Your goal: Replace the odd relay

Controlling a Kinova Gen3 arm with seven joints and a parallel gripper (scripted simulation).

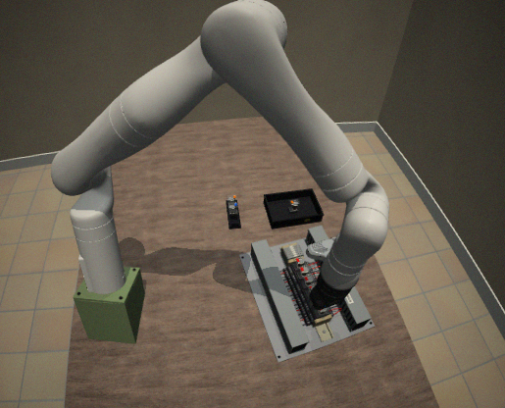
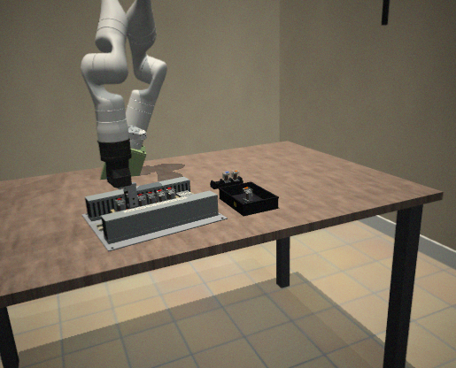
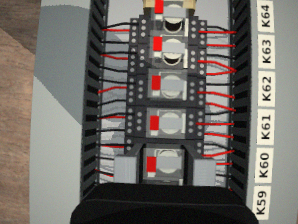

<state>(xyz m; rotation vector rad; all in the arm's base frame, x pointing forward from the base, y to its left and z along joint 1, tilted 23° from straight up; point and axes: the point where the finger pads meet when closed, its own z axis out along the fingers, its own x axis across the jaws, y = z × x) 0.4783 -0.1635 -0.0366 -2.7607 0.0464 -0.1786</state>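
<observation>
My gripper (image 3: 162,158) (image 2: 132,198) is shut on a red-button relay (image 3: 170,161) in the row, beside label K60. Its red button is on the left in the wrist view, like the buttons of the other red-button relays, such as this relay (image 3: 171,123). The finger hides this relay's side in the exterior view, so its seating height cannot be told exactly. An orange-button relay (image 1: 293,206) (image 2: 247,194) is inside the black tray (image 1: 296,224) (image 2: 260,206). The black spare holder (image 1: 234,225) (image 2: 215,184) holds a blue-button relay (image 1: 233,207) (image 2: 226,176) and an orange-button one.
Grey wire ducts (image 1: 276,299) (image 2: 161,217) run along both sides of the row, with red and black wires between. Another red-button relay (image 2: 119,203) stands on the other side of my fingers. The tray and spare holder lie beyond the panel's end.
</observation>
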